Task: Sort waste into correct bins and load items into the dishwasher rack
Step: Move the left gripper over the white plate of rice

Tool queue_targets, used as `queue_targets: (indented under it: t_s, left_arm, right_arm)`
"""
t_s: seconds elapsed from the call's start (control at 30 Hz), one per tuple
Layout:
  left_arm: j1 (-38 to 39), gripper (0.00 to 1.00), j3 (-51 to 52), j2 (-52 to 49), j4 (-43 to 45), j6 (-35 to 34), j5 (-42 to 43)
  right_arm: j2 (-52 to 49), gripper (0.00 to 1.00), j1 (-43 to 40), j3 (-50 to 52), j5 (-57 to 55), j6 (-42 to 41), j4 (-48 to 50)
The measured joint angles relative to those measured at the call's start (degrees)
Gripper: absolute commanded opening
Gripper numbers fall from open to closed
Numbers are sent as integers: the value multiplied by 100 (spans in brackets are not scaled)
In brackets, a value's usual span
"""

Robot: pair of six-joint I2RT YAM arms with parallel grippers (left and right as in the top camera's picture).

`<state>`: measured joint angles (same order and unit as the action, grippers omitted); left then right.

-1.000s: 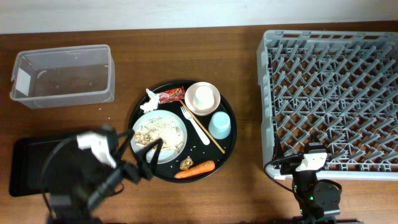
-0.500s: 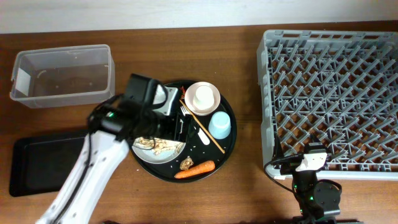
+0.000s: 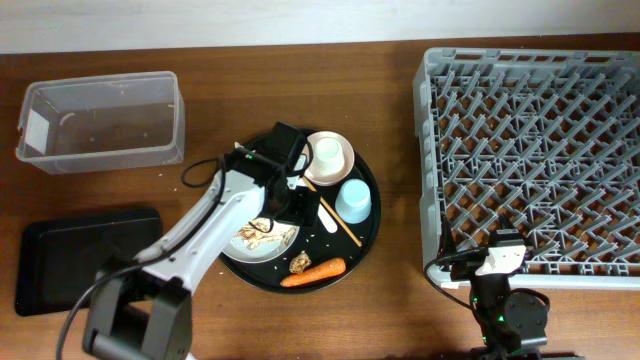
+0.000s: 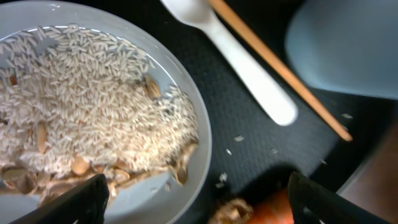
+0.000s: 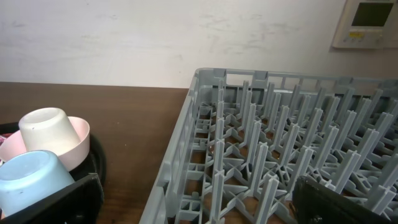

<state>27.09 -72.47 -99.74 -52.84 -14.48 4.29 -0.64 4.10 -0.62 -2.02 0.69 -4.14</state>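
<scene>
My left gripper (image 3: 286, 204) is open and empty, low over the right edge of the grey plate (image 3: 252, 244). In the left wrist view the gripper (image 4: 198, 188) straddles the plate rim (image 4: 202, 134), the rice (image 4: 87, 106), the brown lump (image 4: 233, 211) and the carrot (image 4: 280, 208). The white fork (image 4: 245, 71), a chopstick (image 4: 277, 71) and the blue cup (image 4: 348, 43) lie beyond. The pink bowl (image 3: 343, 158) holds the white cup (image 3: 327, 152). The tissue and the red wrapper are hidden under my left arm. My right gripper (image 3: 497, 262) is open and empty by the rack (image 3: 535, 150).
The clear tub (image 3: 100, 120) stands at the back left and the shallow black tray (image 3: 70, 255) at the front left. The round black tray (image 3: 365, 230) holds the dishes. In the right wrist view the rack's left side (image 5: 186, 143) sits between my open fingers.
My left arm has swung from the front left, beside the shallow black tray, down over the round tray to the plate's right side. The right arm has not moved.
</scene>
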Motion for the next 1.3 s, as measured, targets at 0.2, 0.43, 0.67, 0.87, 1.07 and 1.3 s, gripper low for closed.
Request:
queue_targets:
  t_s: [0.2, 0.43, 0.67, 0.87, 1.07, 1.3]
  left_arm:
    - [103, 73, 0, -232, 256, -11, -212]
    - [623, 64, -4, -671, 321, -304, -632]
    - [654, 57, -4, -951, 435, -664, -927]
    - [654, 51, -4, -951, 492, -807, -1121]
    - [654, 50, -2, -951, 581, -817, -1147]
    - [654, 47, 37, -951, 669, -839, -1141]
  right_arm:
    - [0, 99, 0, 0, 0, 2, 0]
    - [0, 99, 0, 0, -2, 0, 0]
    - [0, 99, 0, 0, 0, 0, 0]
    - [0, 99, 0, 0, 0, 2, 0]
    - [0, 99, 0, 0, 0, 2, 0]
    - [0, 99, 0, 0, 0, 2, 0]
